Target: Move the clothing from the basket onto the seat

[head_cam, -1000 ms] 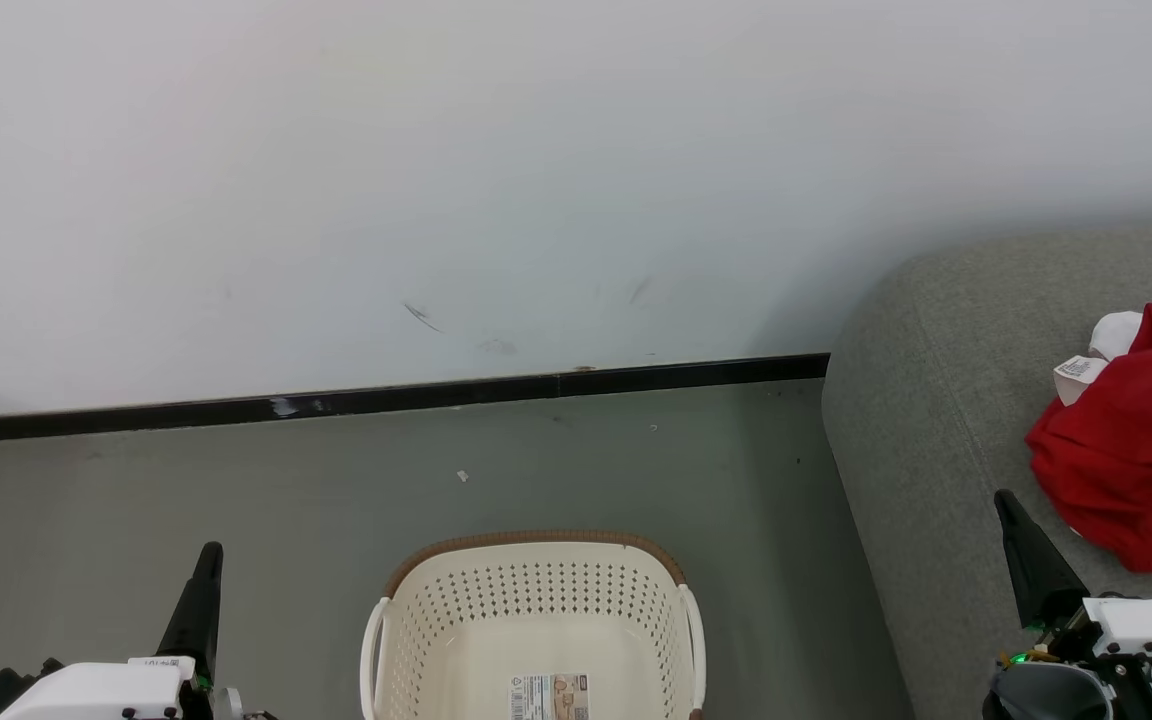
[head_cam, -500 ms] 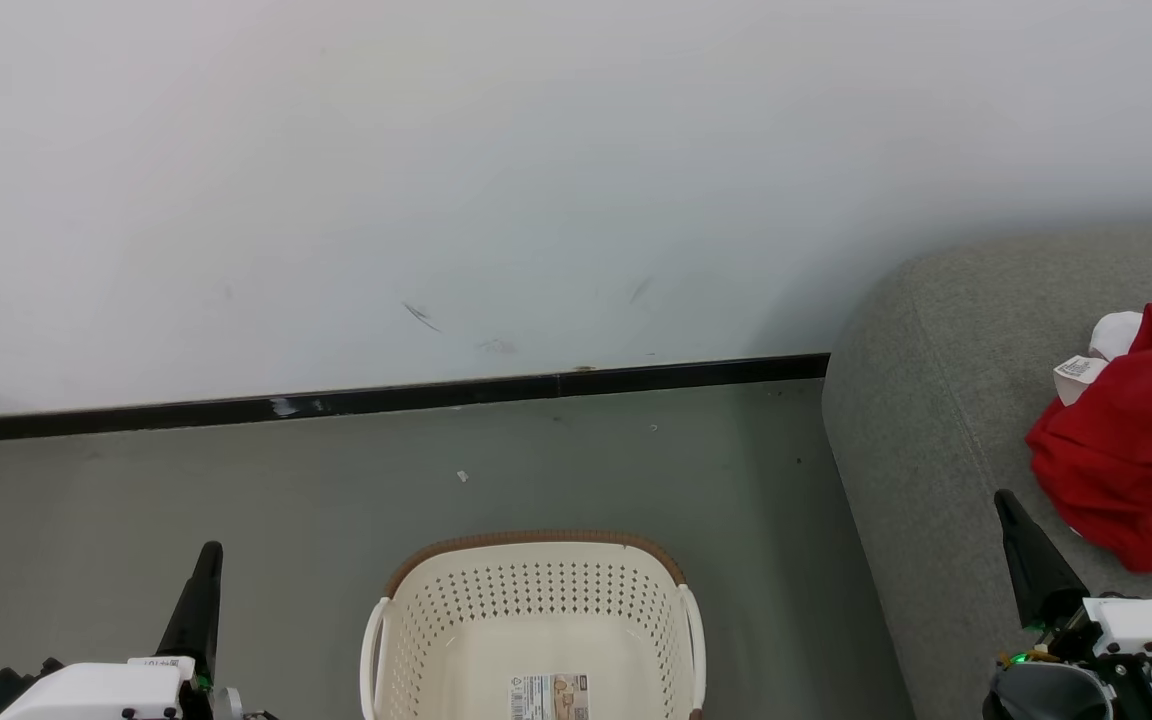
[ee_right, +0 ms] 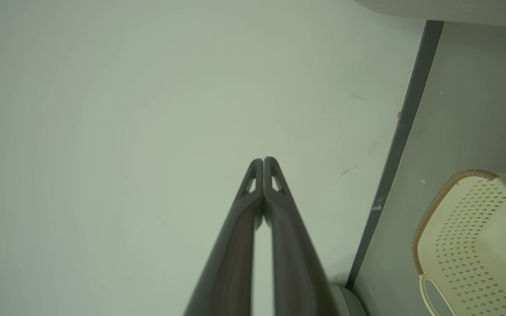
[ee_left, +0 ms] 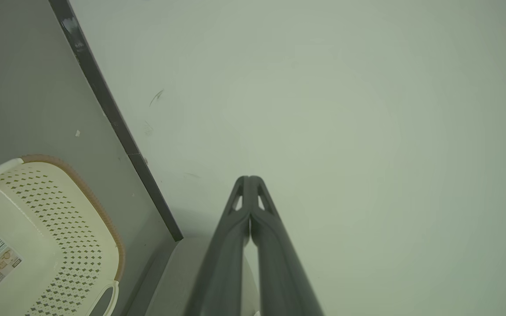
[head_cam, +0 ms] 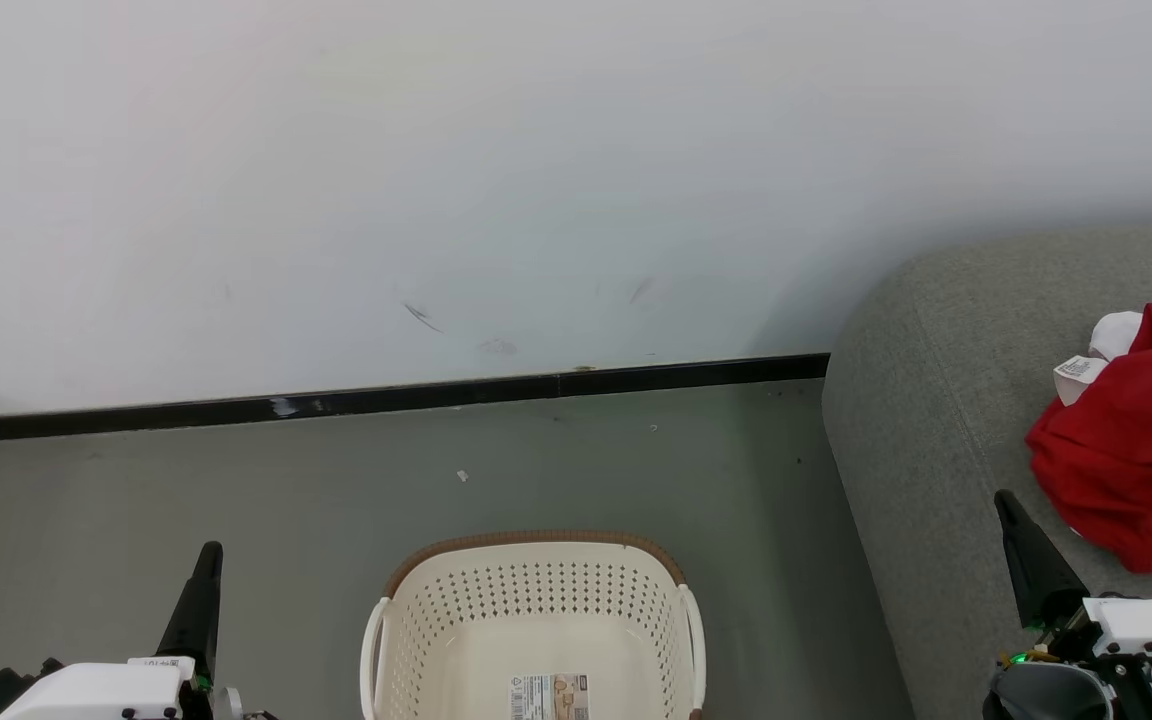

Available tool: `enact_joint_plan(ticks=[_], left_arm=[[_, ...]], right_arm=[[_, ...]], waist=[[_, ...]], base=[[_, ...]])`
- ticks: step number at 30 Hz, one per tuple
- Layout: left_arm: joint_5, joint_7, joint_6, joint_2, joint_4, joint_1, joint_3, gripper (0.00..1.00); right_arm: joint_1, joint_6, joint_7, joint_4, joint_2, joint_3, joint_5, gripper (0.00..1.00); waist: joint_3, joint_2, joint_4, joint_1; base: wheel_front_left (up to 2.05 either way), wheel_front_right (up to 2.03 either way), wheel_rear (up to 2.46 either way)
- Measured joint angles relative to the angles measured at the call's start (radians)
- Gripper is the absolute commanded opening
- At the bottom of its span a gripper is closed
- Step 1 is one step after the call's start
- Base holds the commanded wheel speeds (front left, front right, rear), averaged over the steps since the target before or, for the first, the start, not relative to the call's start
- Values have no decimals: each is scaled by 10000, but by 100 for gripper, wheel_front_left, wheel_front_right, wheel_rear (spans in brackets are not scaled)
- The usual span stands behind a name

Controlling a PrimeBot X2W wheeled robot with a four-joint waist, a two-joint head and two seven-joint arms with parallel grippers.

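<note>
Practically nothing differs from the earlier frames. The red garment [head_cam: 1136, 460] lies on the sofa [head_cam: 936, 400], back from its rounded edge nearest the laundry basket [head_cam: 536, 545], which shows no cloth inside. Your left pincer [ee_left: 249, 182] and right pincer [ee_right: 263, 163] stay empty, fingers pressed together. You can likely count the move as finished.

The left gripper [ee_left: 249, 181] is showing two long, dark grey, tapering fingers [ee_left: 275, 250], each with a small triangular cut-out near its tip. The right gripper [ee_right: 263, 161] is looking identical. A boxy white wrist housing [head_cam: 96, 690] is carrying a small printed label [head_cam: 158, 663], and a green light [head_cam: 1019, 660] is glowing beside the right one.
</note>
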Motion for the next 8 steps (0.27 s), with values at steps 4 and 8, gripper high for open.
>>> enact_joint_plan(ticks=[4,8], left_arm=[[0,0,0,0,0,0,0,0],[0,0,0,0,0,0,0,0]], right_arm=[[0,0,0,0,-2,2,0,0],[0,0,0,0,-2,4,0,0]], waist=[[0,0,0,0],[0,0,0,0]], base=[[0,0,0],[0,0,0]])
